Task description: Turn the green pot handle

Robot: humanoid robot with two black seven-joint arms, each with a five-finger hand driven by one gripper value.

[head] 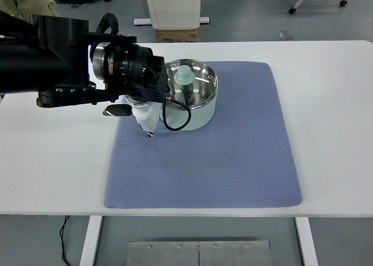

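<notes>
A: Where's the pot?

B: Green pot (191, 97) sits on the blue-grey mat (233, 161), far-left part of it, upright. Pale green outside, shiny steel inside. There's a pale green knob (185, 75) showing in the bowl, prob. the lid's, can't say more.

A: And the handle?

B: Can't make it out. The pot's left side is behind the arm.

A: Which arm?

B: Left arm (64, 59), coming in from the left edge, big black housing w/ a silver ring at the wrist. It overlaps the pot's left rim. Left hand (144, 113) hangs below the wrist, white covered, pointing down toward the mat just beside the pot's left wall.

A: Fingers pinching anything?

B: Can't tell. They look spread apart, the white one's tip near or on the mat, but whether they hold something isn't visible. A black cable (176, 119) loops from the wrist across the pot's front wall.

A: Right arm?

B: Not in the pic.

A: Anything else?

B: White table (332, 114) under the mat. Small black-and-white piece (116, 110) at the mat's left edge, by the hand, unclear what. Cardboard box (177, 35) on the floor beyond the far edge. A person's trouser leg (23, 1) top-left corner.
</notes>
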